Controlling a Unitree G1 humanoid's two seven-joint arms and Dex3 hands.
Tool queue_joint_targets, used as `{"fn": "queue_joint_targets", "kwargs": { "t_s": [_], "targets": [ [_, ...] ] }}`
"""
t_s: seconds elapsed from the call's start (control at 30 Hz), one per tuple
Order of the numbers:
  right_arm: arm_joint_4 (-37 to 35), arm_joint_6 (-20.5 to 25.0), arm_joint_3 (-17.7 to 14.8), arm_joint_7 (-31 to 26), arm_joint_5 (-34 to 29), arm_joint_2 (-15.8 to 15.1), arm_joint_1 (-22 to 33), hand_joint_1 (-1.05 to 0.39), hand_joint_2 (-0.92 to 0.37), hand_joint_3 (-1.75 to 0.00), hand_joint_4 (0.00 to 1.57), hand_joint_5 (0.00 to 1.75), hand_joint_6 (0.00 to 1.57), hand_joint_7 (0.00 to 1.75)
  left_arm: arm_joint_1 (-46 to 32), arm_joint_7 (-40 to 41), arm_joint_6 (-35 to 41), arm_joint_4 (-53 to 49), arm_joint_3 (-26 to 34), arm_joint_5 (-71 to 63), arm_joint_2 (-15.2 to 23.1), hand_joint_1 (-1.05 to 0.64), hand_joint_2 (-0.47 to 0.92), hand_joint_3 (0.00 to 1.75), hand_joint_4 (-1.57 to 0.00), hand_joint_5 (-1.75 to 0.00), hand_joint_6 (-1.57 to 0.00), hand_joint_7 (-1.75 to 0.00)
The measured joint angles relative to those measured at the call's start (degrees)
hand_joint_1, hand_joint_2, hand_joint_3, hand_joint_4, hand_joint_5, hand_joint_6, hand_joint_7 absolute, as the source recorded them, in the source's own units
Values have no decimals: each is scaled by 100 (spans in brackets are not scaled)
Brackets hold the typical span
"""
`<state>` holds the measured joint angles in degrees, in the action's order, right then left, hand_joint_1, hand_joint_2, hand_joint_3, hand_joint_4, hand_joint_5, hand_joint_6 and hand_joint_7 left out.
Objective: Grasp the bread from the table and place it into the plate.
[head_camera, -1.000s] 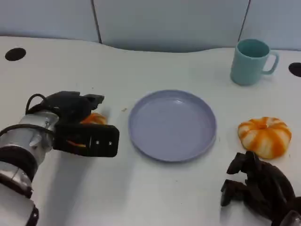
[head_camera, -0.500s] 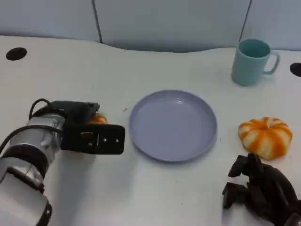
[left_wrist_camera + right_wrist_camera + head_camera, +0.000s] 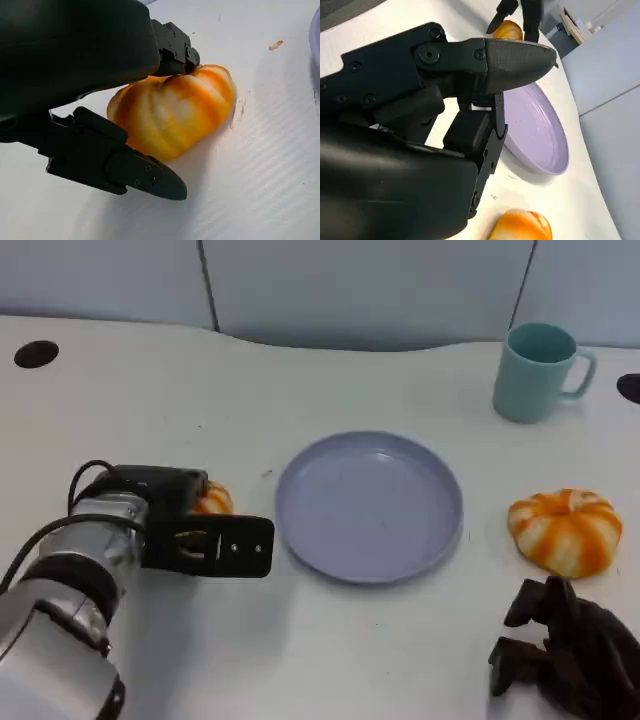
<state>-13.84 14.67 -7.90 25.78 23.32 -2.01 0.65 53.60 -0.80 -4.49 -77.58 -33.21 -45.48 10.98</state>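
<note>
Step in hand, as judged: setting the open fingers around the bread; lift and transfer not yet begun. The left hand (image 3: 205, 540) sits at the desk's left side, its black fingers (image 3: 125, 167) set around the orange-and-white pumpkin-shaped bread roll (image 3: 172, 117): 1 finger lies on the roll's top, another runs low along its near flank. The fingers are still spread wide around the roll with contact at the top; whether the lower finger presses the roll or sits just beside it cannot be told, so a firm hold is not confirmed. The roll rests on the white desk (image 3: 300, 660), just left of the round lavender plate (image 3: 369, 506), which sits mid-desk with nothing in it. Next move, as judged: close on the roll without squashing it, since it looks soft, then raise it enough for the plate's rim and carry it toward the desk's centre. Risk: the roll may slip from a shallow grip. The right hand (image 3: 565, 655) rests at the near right corner, fingers curled in with nothing in them, near a 2nd orange-and-white roll (image 3: 563, 529) toward the right edge. A teal ceramic mug (image 3: 538, 371) stands at the far right.
</note>
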Motion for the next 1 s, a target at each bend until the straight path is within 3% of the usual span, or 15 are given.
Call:
{"fn": "queue_joint_targets", "kwargs": {
  "t_s": [0.1, 0.13, 0.17, 0.23, 0.27, 0.33, 0.4, 0.43, 0.47, 0.5, 0.53, 0.57, 0.67, 1.0],
  "targets": [
    [1, -3, -2, 13, 1, -7, 5, -44, -92, -44, 123, 122, 109, 116, -73, 329, -85, -3, 34, 53, 1, -40, 91, 7, -46, -14, -42, -4],
    [1, -3, -4, 17, 4, -7, 7, -44, -92, -44, 123, 122, 109, 116, -113, 454, -125, -4, 99, 132, 1, -36, 92, 10, -60, -29, -52, -4],
    [0, -3, -5, 19, 5, -8, 8, -44, -92, -44, 123, 122, 109, 116, -157, 589, -158, -3, 167, 206, 1, -33, 92, 11, -62, -64, -63, -3],
    [0, -3, -6, 24, 4, -14, 10, -44, -92, -45, 122, 121, 109, 116, -236, 875, -231, 1, 310, 342, 0, -29, 92, 13, -63, -96, -73, -2],
    [0, -3, -6, 25, 4, -19, 11, -44, -92, -45, 123, 121, 109, 116, -251, 978, -246, 1, 367, 400, 0, -28, 92, 14, -65, -97, -79, -4],
    [2, 1, -5, 19, 3, -32, 13, -43, -92, -45, 123, 121, 110, 116, -255, 1097, -273, 2, 410, 438, 0, -25, 92, 14, -83, -75, -104, -8],
    [28, 9, -4, -11, -3, -36, 30, -43, -92, -45, 123, 121, 110, 115, -270, 1225, -332, 2, 463, 482, 0, -24, 92, 13, -90, -75, -115, -9],
    [41, 21, -3, -15, -4, -38, 35, -44, -92, -46, 123, 122, 110, 115, -274, 1270, -349, 3, 481, 510, 0, -25, 92, 12, -83, -107, -119, -12],
    [58, 30, -1, -17, -7, -41, 43, -44, -92, -46, 123, 122, 110, 115, -277, 1314, -385, 3, 486, 547, 2, -26, 92, 11, -80, -118, -120, -13],
    [72, 31, 1, -16, -7, -47, 57, -44, -92, -45, 123, 122, 111, 115, -283, 1355, -431, 3, 487, 553, 3, -22, 90, 27, -74, -151, -88, -95],
    [88, 37, 1, -15, -7, -50, 70, -45, -92, -45, 123, 122, 111, 115, -294, 1422, -465, 4, 485, 554, 5, -21, 91, 33, -72, -163, -71, -134],
    [99, 33, 6, -15, -14, -54, 82, -45, -92, -45, 122, 122, 111, 115, -315, 1518, -515, 9, 482, 553, 8, -21, 92, 40, -71, -170, -60, -158],
    [104, 31, 6, -8, -15, -62, 92, -44, -92, -44, 121, 122, 110, 114, -393, 1725, -633, 29, 464, 548, 8, -21, 90, 44, -69, -174, -51, -173],
    [114, 79, -6, -14, -1, -59, 83, -44, -92, -44, 124, 122, 112, 114, -597, 2490, -950, 30, 442, 559, 18, -19, 91, 43, -71, -175, -49, -175]
  ]
}}
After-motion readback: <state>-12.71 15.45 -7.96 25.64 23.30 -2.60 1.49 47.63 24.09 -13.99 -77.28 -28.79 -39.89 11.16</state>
